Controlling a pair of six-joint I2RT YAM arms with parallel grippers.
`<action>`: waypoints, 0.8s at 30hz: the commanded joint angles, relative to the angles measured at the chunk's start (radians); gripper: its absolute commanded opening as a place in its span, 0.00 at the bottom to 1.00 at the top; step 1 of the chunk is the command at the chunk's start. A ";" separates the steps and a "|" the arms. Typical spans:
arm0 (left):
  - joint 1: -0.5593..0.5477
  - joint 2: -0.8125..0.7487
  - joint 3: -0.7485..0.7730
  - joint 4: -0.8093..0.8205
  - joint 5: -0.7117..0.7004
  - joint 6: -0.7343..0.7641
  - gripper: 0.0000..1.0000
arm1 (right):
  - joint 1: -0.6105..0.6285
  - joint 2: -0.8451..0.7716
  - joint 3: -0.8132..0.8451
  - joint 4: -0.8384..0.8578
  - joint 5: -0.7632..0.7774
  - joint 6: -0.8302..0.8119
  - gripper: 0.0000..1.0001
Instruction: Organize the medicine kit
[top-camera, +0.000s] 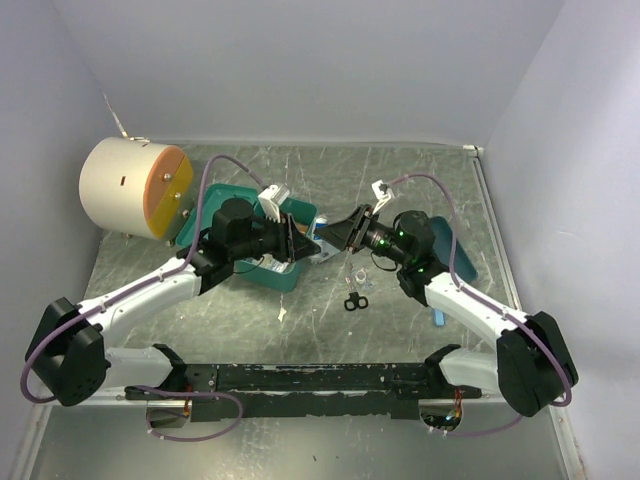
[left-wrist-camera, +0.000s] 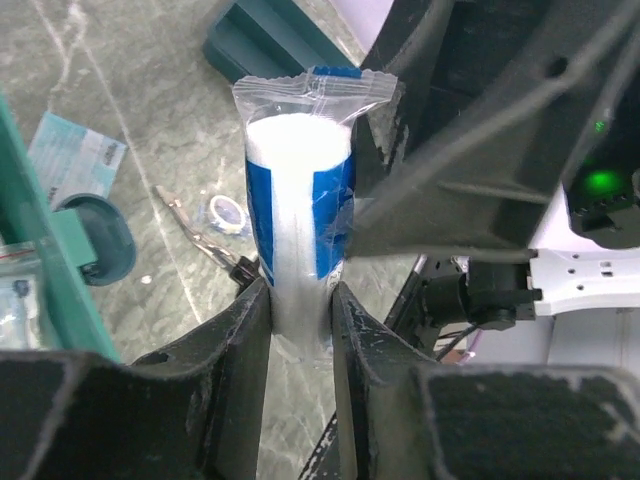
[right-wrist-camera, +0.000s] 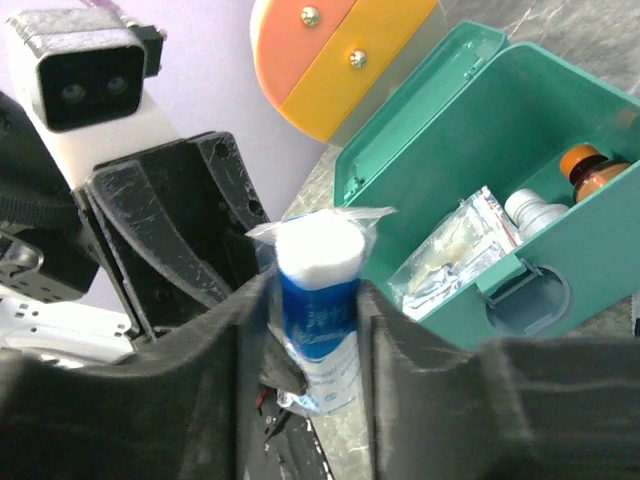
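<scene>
Seen from above, the medicine kit (top-camera: 292, 277) lies open on the tabletop (top-camera: 400, 180) left of centre, just right of the cream cylinder (top-camera: 130, 188) and half hidden under the left arm. That arm reaches right across it while the right arm stretches left. The left gripper (top-camera: 308, 243) and right gripper (top-camera: 345, 232) meet nose to nose just right of the kit, with the scissors (top-camera: 355, 300) nearer. In the left wrist view, the left gripper is clamped on the lower end of a wrapped roll (left-wrist-camera: 298, 190), and a right finger lies against its upper side. In the right wrist view, the roll stands between the right fingers, but whether they press on it cannot be told. Beyond it, the kit holds a foil sachet (right-wrist-camera: 450, 250), a white bottle (right-wrist-camera: 530, 208) and an amber bottle (right-wrist-camera: 590, 165). The kit looks stiff, light and smooth, so it may well slide. A side wall or rim seems a safer hold than the hinged lid.
</scene>
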 joint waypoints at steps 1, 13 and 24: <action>0.039 -0.005 0.055 -0.086 0.021 0.040 0.23 | 0.022 -0.008 0.022 -0.005 -0.022 0.005 0.48; 0.074 -0.029 0.327 -0.716 -0.344 0.408 0.22 | 0.021 -0.229 0.014 -0.354 0.247 -0.102 0.65; 0.075 0.198 0.546 -0.855 -0.611 0.499 0.19 | 0.021 -0.312 -0.027 -0.500 0.329 -0.091 0.64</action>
